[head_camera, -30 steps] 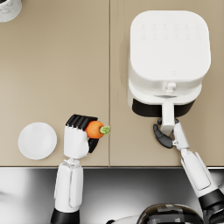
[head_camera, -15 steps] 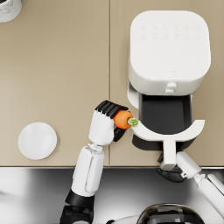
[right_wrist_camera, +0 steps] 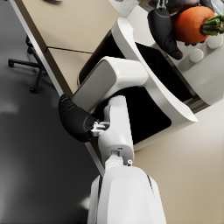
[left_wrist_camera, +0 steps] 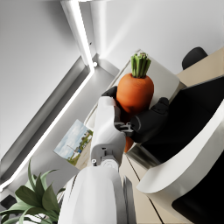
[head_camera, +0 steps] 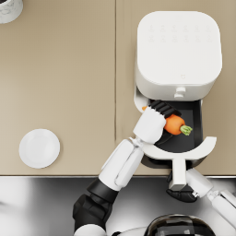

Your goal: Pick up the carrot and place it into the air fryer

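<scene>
Head view first: the left hand sat right of centre in the frame, over the pulled-out air fryer drawer, fingers wrapped around the carrot. The carrot's long axis ran roughly left-right in the picture, green stub pointing right, so it lay above the dark basket, not in it yet. The right hand was lower right, gripping the drawer's handle off the desk edge.

Left wrist view: the fingers were clamped on the carrot's lower half, with the black basket just beyond.

Right wrist view: that hand was curled around the handle, with the carrot in the frame's upper right above the drawer. I'd guess letting go, drawing the left hand back and pushing the drawer shut was all that was left.
</scene>
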Tool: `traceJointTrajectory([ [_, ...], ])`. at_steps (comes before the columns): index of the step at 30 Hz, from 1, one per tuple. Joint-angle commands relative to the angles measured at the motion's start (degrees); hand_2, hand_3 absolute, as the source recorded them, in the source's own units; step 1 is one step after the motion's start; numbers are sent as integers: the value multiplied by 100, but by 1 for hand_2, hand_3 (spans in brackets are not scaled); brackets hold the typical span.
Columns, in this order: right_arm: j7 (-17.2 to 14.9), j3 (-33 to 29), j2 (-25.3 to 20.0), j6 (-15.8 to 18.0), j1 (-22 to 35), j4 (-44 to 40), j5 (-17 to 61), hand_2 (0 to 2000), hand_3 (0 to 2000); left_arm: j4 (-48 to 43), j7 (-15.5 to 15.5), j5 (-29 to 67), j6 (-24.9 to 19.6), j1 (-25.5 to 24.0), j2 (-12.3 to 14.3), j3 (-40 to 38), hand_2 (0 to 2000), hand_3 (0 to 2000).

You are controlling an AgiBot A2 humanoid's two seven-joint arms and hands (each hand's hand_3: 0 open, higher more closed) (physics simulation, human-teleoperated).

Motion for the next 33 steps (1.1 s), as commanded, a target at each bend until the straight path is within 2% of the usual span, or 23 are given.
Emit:
traceJointTrajectory([
  [1, 7, 251, -1525, -1, 96, 394, 0, 2000, 2000, 192, 1, 0, -20, -68, -35, 125, 0, 1020],
  [4, 28, 252, -1478, 13, 184, 297, -1, 2000, 2000, -741, -3, 1, -40, -715, -510, -110, 0, 40],
  [5, 34, 252, -1464, 18, 223, 263, -1, 2000, 2000, -1231, -28, 2, 81, -1005, -717, -305, 0, 0],
  [7, 40, 252, -1484, 54, 277, 201, -1, 2000, 2000, -1989, -65, -1, 220, -1433, -1125, -635, 0, 0],
  [9, 26, 248, -1525, 69, 380, 158, 0, 2000, 2000, -2550, -48, -1, 178, -1913, -1469, -1232, 0, 0],
  [10, 29, 62, -87, 81, 215, -205, 0, 2000, 2000, -2686, -38, -1, 141, -2067, -1548, -1531, 0, 0],
  [11, 31, 249, -1553, 104, 452, 73, 0, 2000, 2000, -2854, -30, -1, 114, -2279, -1650, -1876, 0, 0],
  [15, -5, 81, -1685, 186, 1028, -502, 4, 2000, 2000, -3338, -16, -3, 65, -2873, -1810, -2880, 0, 0],
  [18, -49, -159, -1809, 566, 1373, -986, 6, 2000, 2000, -3589, -13, -3, 54, -3072, -1772, -3458, 0, 0],
  [22, -58, -451, -2164, 762, 1746, -1670, 14, 2000, 2000, -3732, -12, -5, 50, -2980, -1740, -4054, 0, 0],
  [26, -83, -636, -2706, 906, 2156, -2635, 22, 2000, 2000, -3629, -12, -7, 49, -2843, -1761, -4415, 0, 0],
  [33, -87, -941, -3367, 937, 2812, -4034, 29, 2000, 2000, -3559, -12, -8, 49, -2844, -1757, -4514, 0, 0],
])
